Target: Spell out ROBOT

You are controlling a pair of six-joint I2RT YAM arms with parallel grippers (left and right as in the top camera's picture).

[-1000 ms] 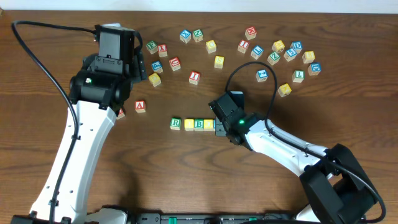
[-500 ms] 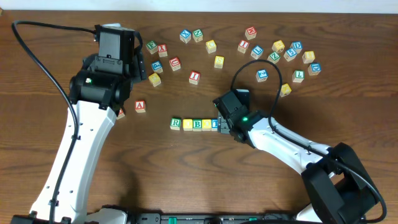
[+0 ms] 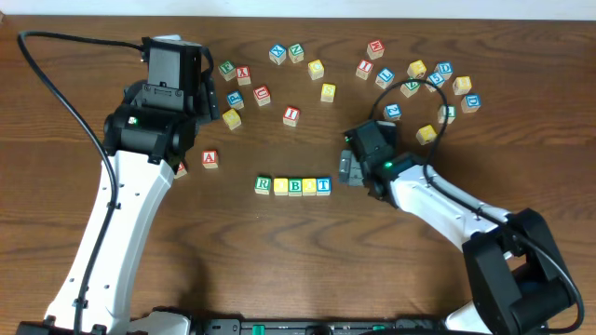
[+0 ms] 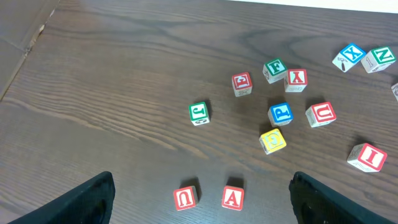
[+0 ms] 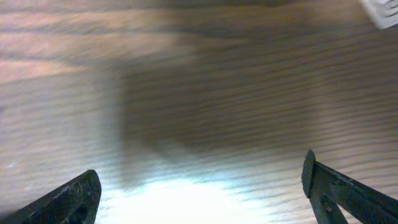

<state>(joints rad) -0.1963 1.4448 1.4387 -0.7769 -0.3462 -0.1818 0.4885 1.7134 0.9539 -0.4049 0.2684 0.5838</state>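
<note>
Gaping right gripper (image 3: 347, 171): jaws stood wide apart and empty; it sat just right of the T cube (image 3: 323, 185), with a slim strip of wood between them.
Left gripper (image 4: 202, 196): jaws wide apart, empty, hanging over loose cubes at the table's left rear.
Spelled row: R cube (image 3: 264, 185), first yellow cube (image 3: 281, 185), B cube (image 3: 297, 186), second yellow cube (image 3: 310, 186) and the T cube lay in one straight line at mid-table, neighbours touching or nearly so.
Open room: bare table (image 3: 279, 251) lay in front of the row between both arms; a narrower bare band parted the row from the scatter behind.
Edges: the far table edge ran close behind the scattered cubes.
Nearest strays: red A cube (image 3: 210, 158) to the row's left and red I cube (image 3: 291, 114) behind it, both well apart from the row.
Overhead view alone: the whole row and both arms.
Left wrist view alone: red U cube (image 4: 186, 197) just beside the A, mostly covered by the left arm from above.
Right wrist view alone: blurred wood grain between its fingertips, nothing else legible.
</note>
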